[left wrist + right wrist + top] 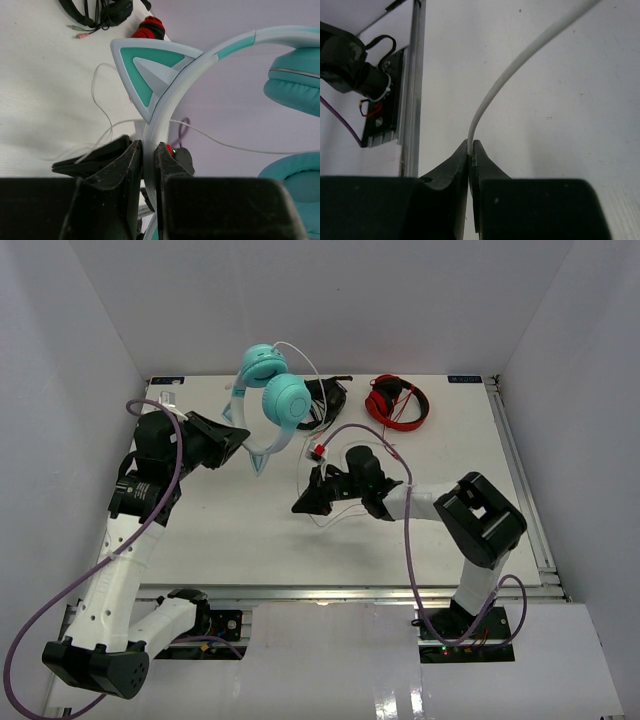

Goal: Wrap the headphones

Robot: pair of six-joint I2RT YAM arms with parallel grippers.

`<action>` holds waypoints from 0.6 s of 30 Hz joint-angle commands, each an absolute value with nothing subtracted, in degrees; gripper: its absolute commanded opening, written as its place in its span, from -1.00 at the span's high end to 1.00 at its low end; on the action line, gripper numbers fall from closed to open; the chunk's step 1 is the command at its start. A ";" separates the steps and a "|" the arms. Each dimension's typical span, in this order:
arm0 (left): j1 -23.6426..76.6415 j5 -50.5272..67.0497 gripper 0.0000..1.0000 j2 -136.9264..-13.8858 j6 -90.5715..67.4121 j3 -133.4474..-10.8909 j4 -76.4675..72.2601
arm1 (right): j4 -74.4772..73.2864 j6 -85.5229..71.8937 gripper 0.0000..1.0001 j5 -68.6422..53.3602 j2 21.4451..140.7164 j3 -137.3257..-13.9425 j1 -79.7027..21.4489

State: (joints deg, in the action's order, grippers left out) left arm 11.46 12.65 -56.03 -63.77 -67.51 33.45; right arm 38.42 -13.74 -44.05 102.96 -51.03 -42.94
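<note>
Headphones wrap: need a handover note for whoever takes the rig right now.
Left gripper: jaws shut on the headband, holding the teal headphones up off the table.
Right gripper: jaws shut on the white cable, low over the table.
Done: both grips set.
Left: cable hangs loose, no turns around the headphones visible; wind it on.
Black headphones and red headphones lie at the far edge; leave them.
</note>
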 commanded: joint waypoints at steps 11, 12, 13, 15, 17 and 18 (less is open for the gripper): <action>11.20 -12.45 1.00 -60.63 -63.56 -65.21 27.47 | -18.92 36.26 0.85 -4.21 76.93 -58.13 -43.03; 11.19 -13.74 1.00 -60.95 -61.67 -64.97 27.60 | -20.42 38.72 0.85 2.60 75.48 -57.89 -43.00; 11.24 -14.99 1.00 -61.07 -59.94 -64.55 27.84 | -21.03 41.39 0.85 7.99 74.70 -57.36 -42.82; 11.25 -17.01 1.00 -61.17 -55.56 -63.85 27.86 | -20.68 45.54 0.85 14.05 71.07 -56.65 -41.48; 11.25 -19.30 1.00 -61.17 -49.28 -63.11 27.80 | -20.35 50.18 0.85 19.44 67.96 -57.47 -38.71; 11.27 -19.35 1.00 -61.10 -46.49 -62.26 27.37 | -20.39 51.29 0.85 20.17 67.28 -59.09 -37.00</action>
